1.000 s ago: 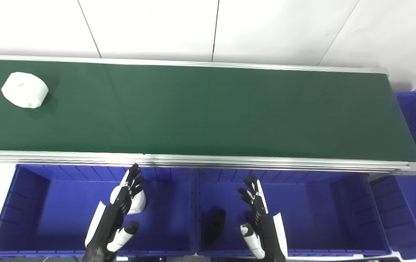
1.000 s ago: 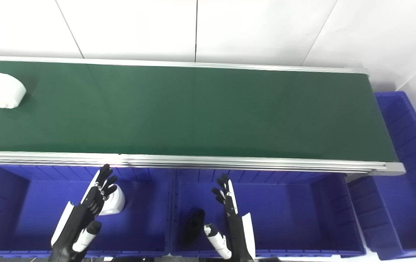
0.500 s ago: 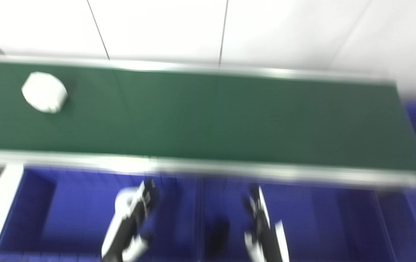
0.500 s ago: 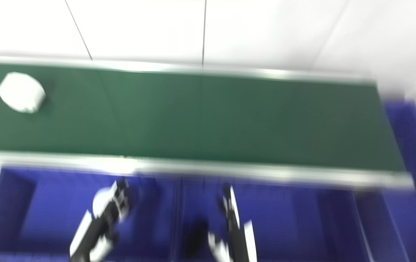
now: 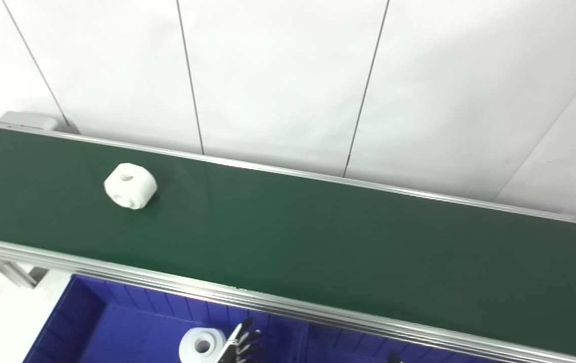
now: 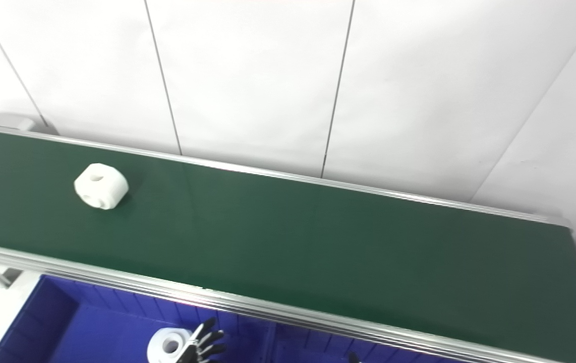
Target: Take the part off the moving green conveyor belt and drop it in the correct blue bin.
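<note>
On the belt (image 5: 318, 237), toward its left end, sits a white part (image 5: 130, 185) with a hole in its top and another in its side, well clear of both aluminium rails. Below the near rail (image 5: 247, 297), the left bin (image 5: 91, 322) shows its ribbed blue wall, and a second white part (image 5: 201, 345) lies inside it. Just right of that piece, the left hand (image 5: 240, 343) pokes up from the bottom edge, its dark fingertips fanned apart and holding nothing. Farther right, only a dark tip, probably of the right hand (image 5: 394, 358), shows at the edge; I cannot tell its state.
</note>
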Controlling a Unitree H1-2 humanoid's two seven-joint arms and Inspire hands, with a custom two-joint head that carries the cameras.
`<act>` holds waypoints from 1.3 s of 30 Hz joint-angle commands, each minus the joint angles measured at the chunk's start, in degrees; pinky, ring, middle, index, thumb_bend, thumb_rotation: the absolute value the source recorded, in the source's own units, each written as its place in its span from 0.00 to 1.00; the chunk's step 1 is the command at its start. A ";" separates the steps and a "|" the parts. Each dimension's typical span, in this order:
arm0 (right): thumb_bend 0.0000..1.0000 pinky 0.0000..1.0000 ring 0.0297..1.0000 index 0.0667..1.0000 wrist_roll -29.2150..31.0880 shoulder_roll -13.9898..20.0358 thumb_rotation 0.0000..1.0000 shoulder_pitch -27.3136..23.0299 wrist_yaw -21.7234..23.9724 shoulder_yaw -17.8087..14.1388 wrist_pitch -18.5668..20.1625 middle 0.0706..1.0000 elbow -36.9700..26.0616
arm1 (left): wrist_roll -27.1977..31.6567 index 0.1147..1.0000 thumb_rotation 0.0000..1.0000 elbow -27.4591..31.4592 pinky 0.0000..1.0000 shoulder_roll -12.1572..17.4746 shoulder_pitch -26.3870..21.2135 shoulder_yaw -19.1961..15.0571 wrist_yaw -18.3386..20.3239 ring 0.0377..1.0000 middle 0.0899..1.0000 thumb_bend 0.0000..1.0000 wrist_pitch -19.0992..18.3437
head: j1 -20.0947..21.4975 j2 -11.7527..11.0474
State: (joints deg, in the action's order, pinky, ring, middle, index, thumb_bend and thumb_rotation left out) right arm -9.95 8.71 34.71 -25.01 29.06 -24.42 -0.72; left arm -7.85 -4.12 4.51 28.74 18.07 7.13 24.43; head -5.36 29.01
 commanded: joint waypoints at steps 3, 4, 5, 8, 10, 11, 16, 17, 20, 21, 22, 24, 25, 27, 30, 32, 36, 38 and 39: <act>0.93 1.00 1.00 1.00 1.26 0.25 1.00 0.03 1.67 0.12 -2.51 1.00 -0.30 | 2.64 1.00 0.87 -0.21 0.82 -0.41 -0.46 0.39 0.32 0.89 0.95 0.87 2.33 | -0.10 -0.50; 0.92 1.00 1.00 1.00 1.38 0.35 0.99 -0.19 1.65 0.20 -2.51 1.00 -0.14 | 2.82 1.00 0.86 -0.51 0.82 -0.39 -0.68 0.48 0.38 0.89 0.96 0.87 2.35 | -0.36 -0.59; 0.88 1.00 1.00 1.00 1.38 0.43 0.99 -0.34 1.55 0.27 -2.51 1.00 -0.03 | 2.88 1.00 0.86 -0.78 0.83 -0.36 -0.86 0.55 0.41 0.89 0.96 0.87 2.41 | -0.36 -0.59; 0.86 1.00 1.00 1.00 2.06 0.66 0.97 -0.68 1.98 0.09 -2.51 1.00 0.13 | 2.61 1.00 0.85 -1.23 0.82 -0.46 -1.37 0.84 0.07 0.89 0.95 0.87 2.43 | -1.65 -0.07; 0.87 1.00 1.00 1.00 2.41 0.75 0.97 -0.77 2.40 -0.16 -2.51 1.00 0.17 | 2.88 1.00 0.84 -1.26 0.82 -0.62 -1.55 0.95 0.14 0.88 0.95 0.86 2.43 | -2.29 0.18; 0.87 1.00 1.00 1.00 2.44 0.80 0.97 -0.81 2.57 -0.24 -2.51 1.00 0.13 | 2.91 1.00 0.84 -1.14 0.83 -0.73 -1.55 0.95 0.07 0.89 0.95 0.85 2.45 | -2.29 0.18; 0.86 1.00 1.00 1.00 1.59 0.52 0.97 -1.91 2.28 -0.13 -2.51 1.00 1.47 | 2.56 1.00 0.85 3.87 0.79 -0.22 -0.81 1.57 -1.08 0.85 0.92 0.87 2.48 | -2.73 -0.84; 0.87 1.00 1.00 1.00 1.49 0.42 0.98 -2.14 2.12 -0.07 -2.51 1.00 1.84 | 2.05 1.00 0.84 5.48 0.75 0.12 -0.62 1.93 -1.75 0.82 0.89 0.86 2.48 | -2.73 -0.84; 0.87 1.00 1.00 1.00 2.59 0.15 0.97 -2.80 2.81 -0.30 -2.50 1.00 2.68 | -0.07 1.00 0.77 15.84 0.66 2.21 -0.14 3.30 -4.05 0.77 0.84 0.92 2.48 | -3.00 -0.41; 0.85 1.00 1.00 1.00 2.93 0.14 0.96 -2.95 3.04 -0.35 -2.51 1.00 2.81 | -0.01 0.98 0.72 17.98 0.64 2.70 -0.11 3.59 -4.34 0.76 0.83 0.97 2.48 | -3.00 -0.41; 0.84 1.00 1.00 1.00 3.37 0.11 0.95 -3.07 3.37 -0.47 -2.51 1.00 2.78 | 0.24 0.95 0.63 20.99 0.62 3.27 -0.58 3.31 -3.90 0.75 0.82 0.99 2.48 | -3.17 0.12; 0.83 1.00 1.00 1.00 3.90 -0.01 0.95 -3.03 3.96 -0.77 -2.51 1.00 2.47 | -0.33 0.91 0.50 25.80 0.61 3.98 -1.87 2.03 -3.36 0.74 0.81 1.00 2.31 | -3.37 0.52; 0.83 1.00 1.00 1.00 4.06 -0.10 0.94 -2.93 4.28 -0.96 -2.51 1.00 2.27 | -0.81 0.89 0.47 27.72 0.60 4.10 -2.50 1.20 -3.10 0.73 0.80 1.00 2.15 | -3.37 0.52; 0.83 1.00 1.00 1.00 3.73 -0.13 0.95 -2.70 4.64 -1.28 -2.51 1.00 2.03 | -1.05 0.86 0.40 31.18 0.59 4.57 -5.52 -1.16 -2.78 0.73 0.78 1.00 1.06 | -3.61 0.73; 0.83 1.00 0.99 1.00 3.80 -0.43 0.95 -2.78 5.10 -1.75 -2.51 1.00 2.30 | 0.55 0.78 0.35 33.70 0.58 6.60 -10.83 -3.82 -0.98 0.73 0.78 1.00 -1.17 | -3.87 0.43; 0.84 1.00 1.00 1.00 4.51 -0.69 0.94 -2.88 5.95 -2.13 -2.50 1.00 2.41 | 1.02 0.77 0.31 34.68 0.60 9.30 -15.44 -6.38 0.38 0.77 0.81 1.00 -1.55 | -4.08 0.19; 0.85 1.00 1.00 1.00 5.16 -1.16 0.93 -2.99 7.44 -3.00 -2.50 1.00 2.69 | 0.57 0.77 0.31 35.29 0.63 14.63 -24.55 -12.00 3.00 0.80 0.84 1.00 -4.68 | -4.51 -0.03; 0.85 1.00 1.00 1.00 5.59 -1.43 0.93 -2.95 8.31 -3.38 -2.50 1.00 2.68 | -0.67 0.81 0.25 35.30 0.72 17.69 -29.52 -14.14 5.01 0.86 0.90 1.00 -8.17 | -4.51 -0.03; 0.85 1.00 1.00 1.00 5.70 -1.62 0.92 -2.91 8.66 -3.60 -2.50 1.00 2.65 | -1.69 0.82 0.23 35.33 0.73 18.88 -31.82 -14.87 5.91 0.87 0.91 1.00 -9.88 | -4.25 0.14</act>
State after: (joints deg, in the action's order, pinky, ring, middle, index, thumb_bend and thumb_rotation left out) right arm -4.63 7.77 31.27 -17.32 25.75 -24.42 3.05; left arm -8.55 29.05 21.73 0.16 4.39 11.94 16.52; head -9.58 29.09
